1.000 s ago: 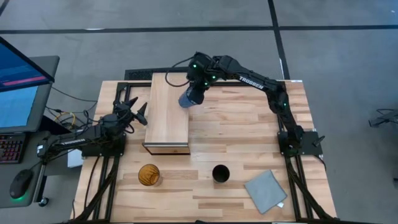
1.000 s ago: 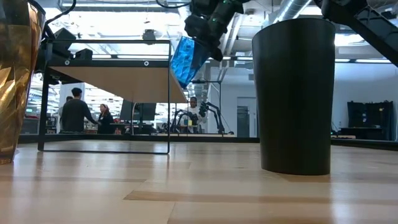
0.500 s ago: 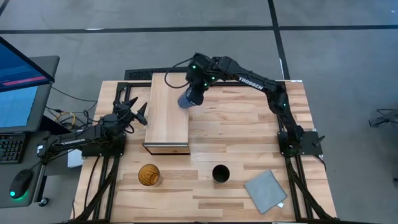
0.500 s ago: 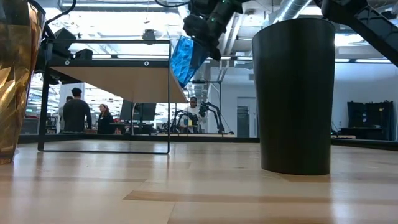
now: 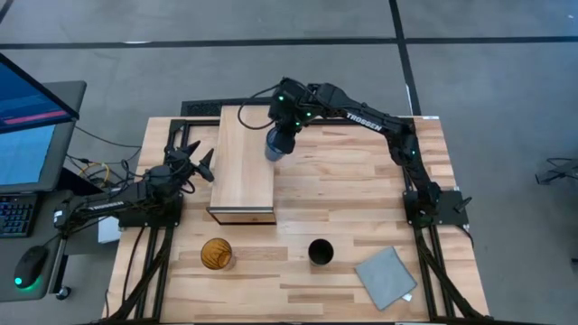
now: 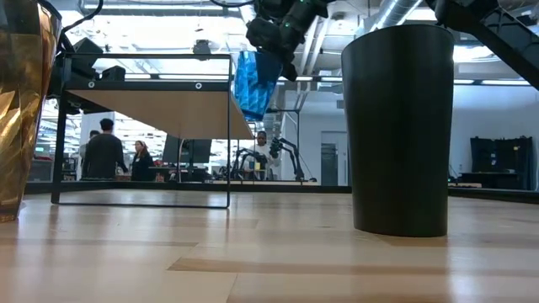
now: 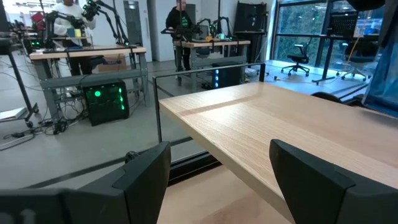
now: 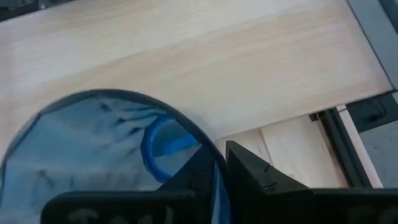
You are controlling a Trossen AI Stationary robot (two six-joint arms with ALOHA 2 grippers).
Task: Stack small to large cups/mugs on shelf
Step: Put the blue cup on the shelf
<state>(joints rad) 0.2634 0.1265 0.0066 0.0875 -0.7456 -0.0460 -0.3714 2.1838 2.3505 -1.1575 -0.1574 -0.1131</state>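
My right gripper is shut on the translucent blue cup, held in the air at the shelf's right edge near its far end; the cup also shows in the low view and the right wrist view. The shelf is a raised light-wood box on a dark frame. The amber cup and the black cup stand upright on the table near its front. My left gripper is open and empty, left of the shelf; its fingers frame the shelf top. My right gripper pinches the blue cup's rim wall, one finger inside the cup and one outside. The fingers come from above, pointing down. The cup hangs below them, nearly upright with its mouth up, clear of the shelf and the table.
A grey-blue folded cloth lies at the table's front right. A monitor and keyboard stand off the table's left side. People and other benches show in the room behind.
My right gripper has tipped the blue cup from slanted to nearly upright, beside the shelf's right edge.
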